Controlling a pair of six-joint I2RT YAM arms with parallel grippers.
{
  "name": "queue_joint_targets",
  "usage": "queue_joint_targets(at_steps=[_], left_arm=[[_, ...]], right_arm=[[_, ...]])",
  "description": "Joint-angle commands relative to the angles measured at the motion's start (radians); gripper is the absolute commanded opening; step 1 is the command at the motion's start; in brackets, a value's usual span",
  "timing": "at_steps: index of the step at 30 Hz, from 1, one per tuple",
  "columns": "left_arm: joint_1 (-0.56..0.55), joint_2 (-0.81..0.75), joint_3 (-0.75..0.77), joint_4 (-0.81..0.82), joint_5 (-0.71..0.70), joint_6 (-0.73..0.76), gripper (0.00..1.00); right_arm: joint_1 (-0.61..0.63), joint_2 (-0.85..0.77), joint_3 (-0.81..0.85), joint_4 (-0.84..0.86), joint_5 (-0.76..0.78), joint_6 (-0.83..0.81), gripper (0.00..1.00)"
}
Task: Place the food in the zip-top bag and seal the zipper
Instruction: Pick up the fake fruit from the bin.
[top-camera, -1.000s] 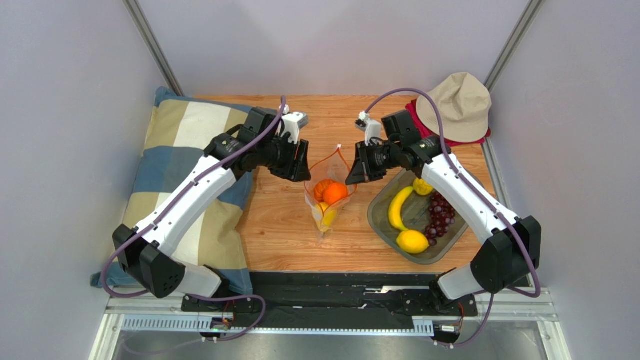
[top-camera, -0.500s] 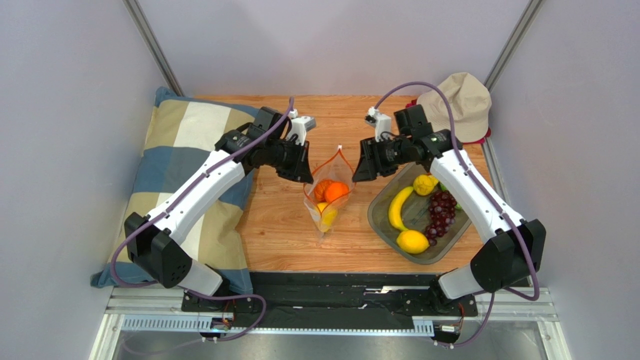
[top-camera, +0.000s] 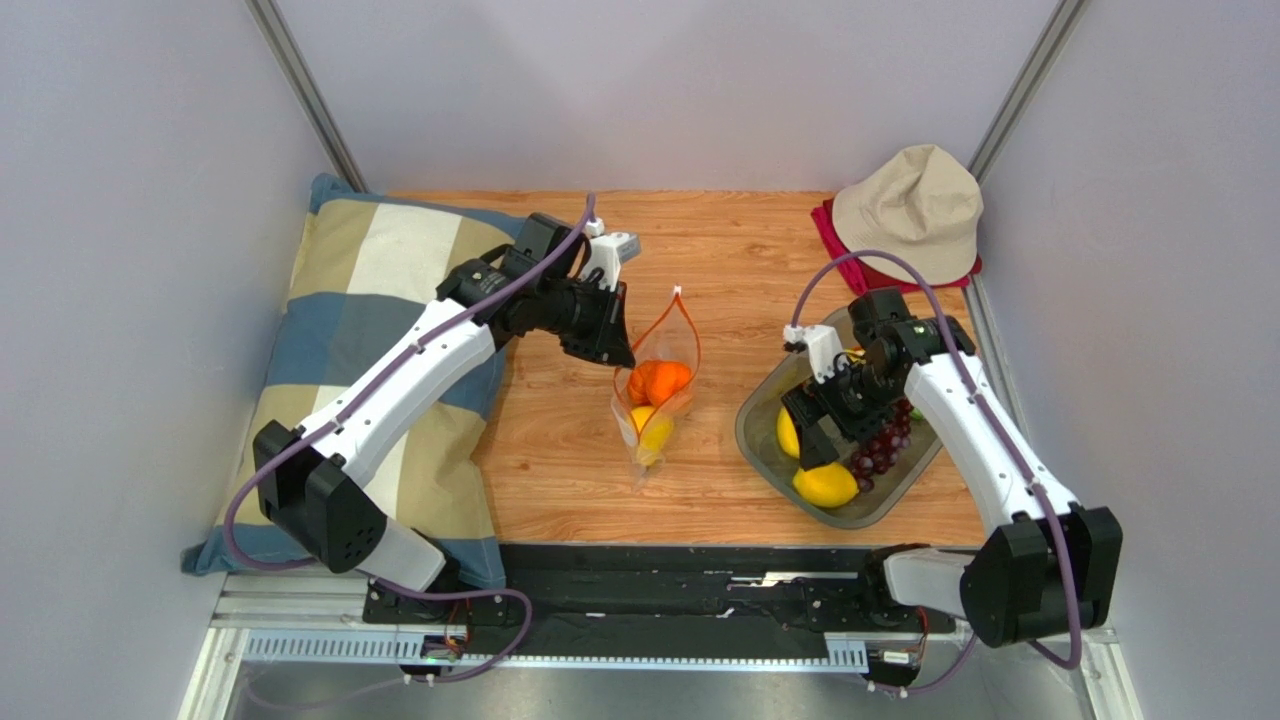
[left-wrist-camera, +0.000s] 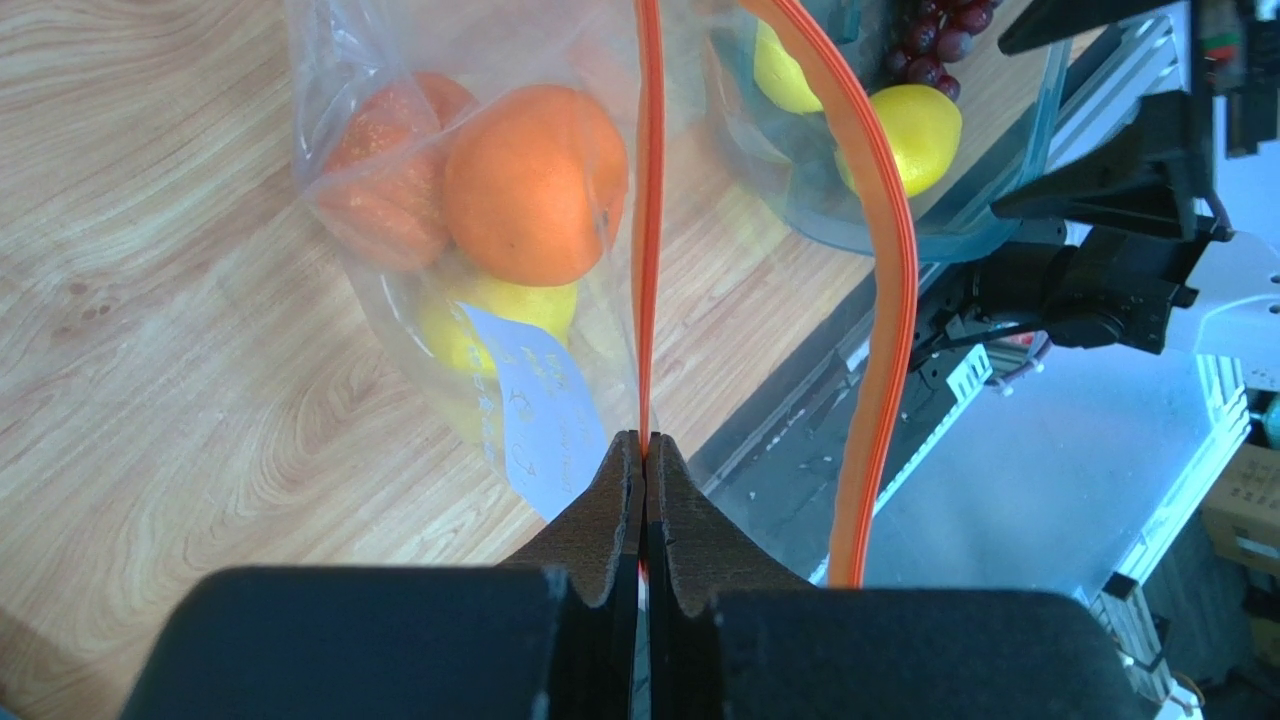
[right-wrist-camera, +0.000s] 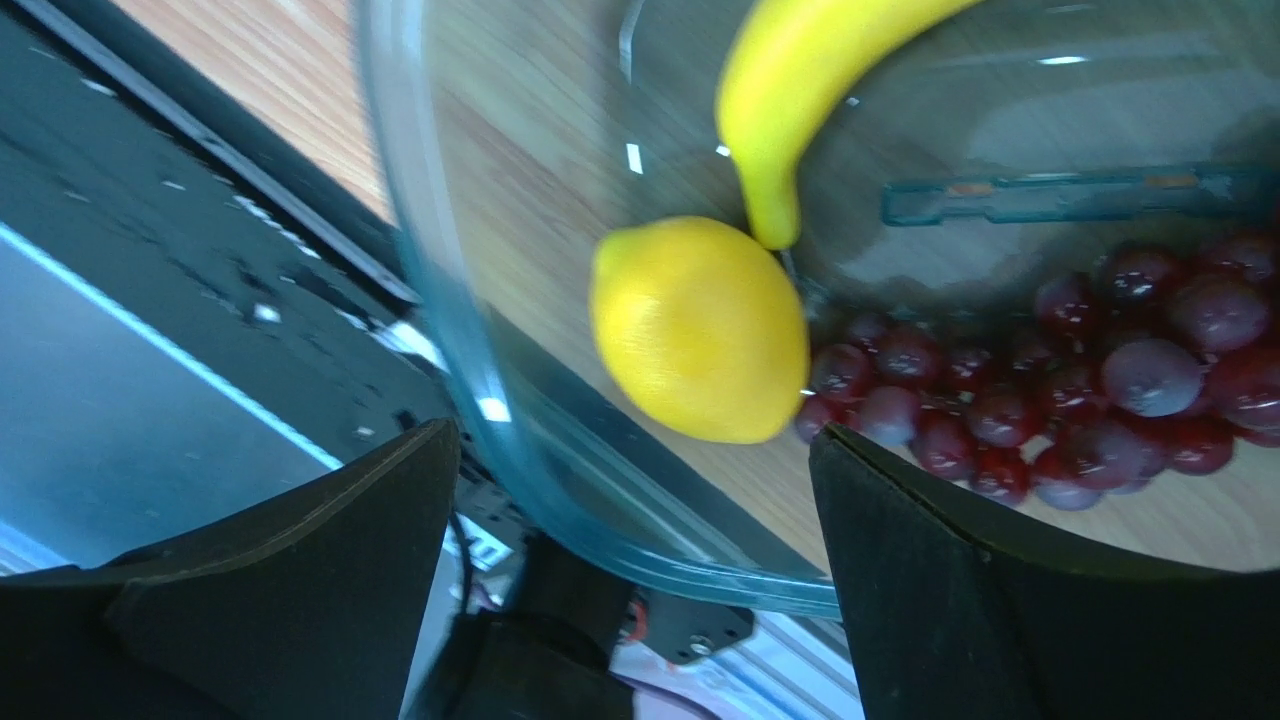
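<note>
Plastic of the zip-top bag (top-camera: 655, 417) looks thin, limp and slick; I judge the stiffer zipper (top-camera: 696, 339) its best hold. From above, the left claw (top-camera: 616, 342) pinches that rim, bag just beneath it; the right claw (top-camera: 819, 435) hovers over the tray (top-camera: 756, 450). Left wrist: jaws closed flat on the zipper, an orange (left-wrist-camera: 534, 183) ahead inside the bag. Right wrist: jaws spread wide and empty, the lemon (right-wrist-camera: 699, 330) between and beyond them, banana (right-wrist-camera: 812, 75) and grapes (right-wrist-camera: 1082, 375) farther ahead; the lemon seems hard and smooth, best taken across its middle.

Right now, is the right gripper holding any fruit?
No, the right gripper is open above the tray, with the lemon lying loose below it.
</note>
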Motion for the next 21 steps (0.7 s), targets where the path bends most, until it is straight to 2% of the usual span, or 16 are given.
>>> queue_joint_targets(at_steps=[1,5,10,13,18,21], left_arm=[[-0.009,0.015,0.049,0.023,0.021,-0.014,0.0],[-0.009,0.017,0.047,0.019,0.008,0.0,0.0],[-0.009,0.011,0.027,0.01,-0.014,0.005,0.0],[-0.009,0.009,0.021,0.013,-0.014,0.003,0.0],[-0.009,0.02,0.024,0.016,-0.019,0.005,0.0],[-0.009,0.023,0.027,0.013,-0.017,0.006,0.0]], right_arm=[[0.003,0.078,-0.038,0.045,0.146,-0.151,0.91],[0.006,0.108,-0.091,0.099,0.144,-0.205,0.91],[0.015,0.155,-0.099,0.087,0.094,-0.219,0.91],[0.054,0.174,-0.15,0.137,0.112,-0.24,0.91],[0.058,0.265,-0.185,0.205,0.134,-0.24,0.85],[0.058,0.249,-0.156,0.214,0.135,-0.234,0.8]])
